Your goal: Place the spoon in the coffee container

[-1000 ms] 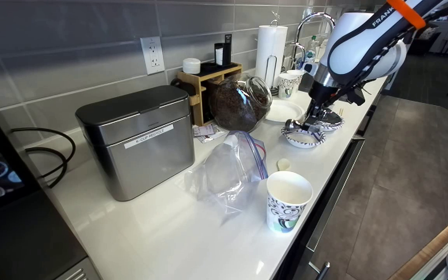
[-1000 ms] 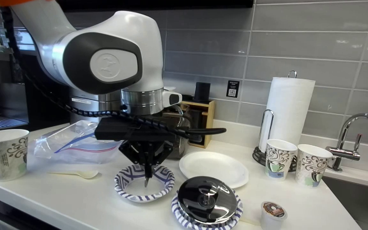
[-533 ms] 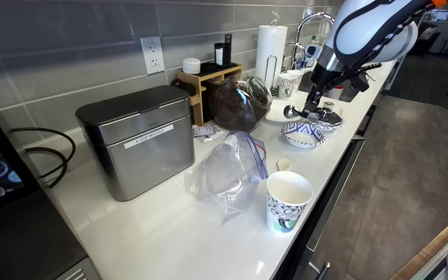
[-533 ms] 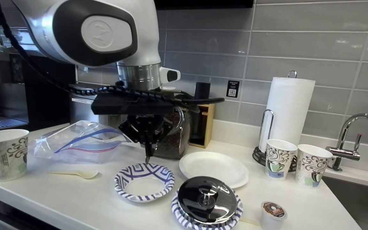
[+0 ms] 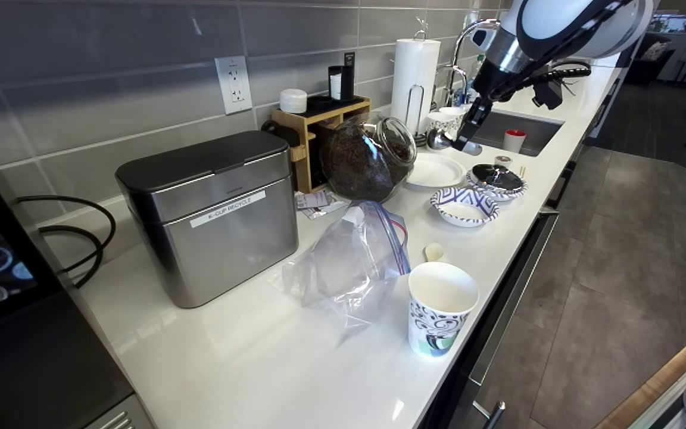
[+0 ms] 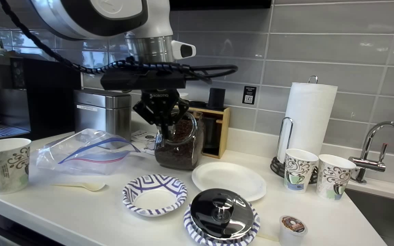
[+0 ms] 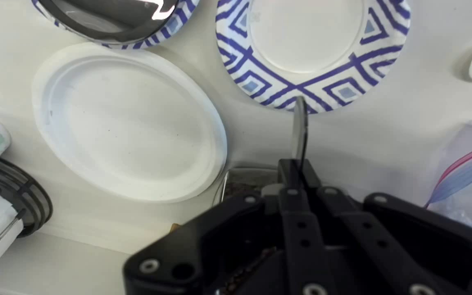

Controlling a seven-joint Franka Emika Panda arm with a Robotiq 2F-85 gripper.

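Silvery and round-bowled, the metal spoon (image 5: 438, 139) hangs above the counter (image 5: 248, 357), its handle pinched in the gripper (image 5: 460, 141), whose jaws are almost together. The see-through coffee container (image 6: 175, 155), dark brown inside, stands towards the counter's back edge, its round mouth slanting to the front; the metal spoon is apart from it. A patterned bowl (image 6: 154, 198) and a cream plastic spoon (image 6: 93, 186) lie nearer the front edge.

Coffee container (image 5: 364, 161) is see-through and dark brown inside, spoon (image 5: 437, 139) silver, end effector (image 6: 165, 133) pretty much all black. Open bowl (image 6: 154, 200) is white with purply-blue zigzags and diamonds, plate (image 6: 229, 179) plain white, bag (image 5: 349, 256) clear with blue and pinkish-red stripes, tiles (image 6: 327, 47) just grey tbh.
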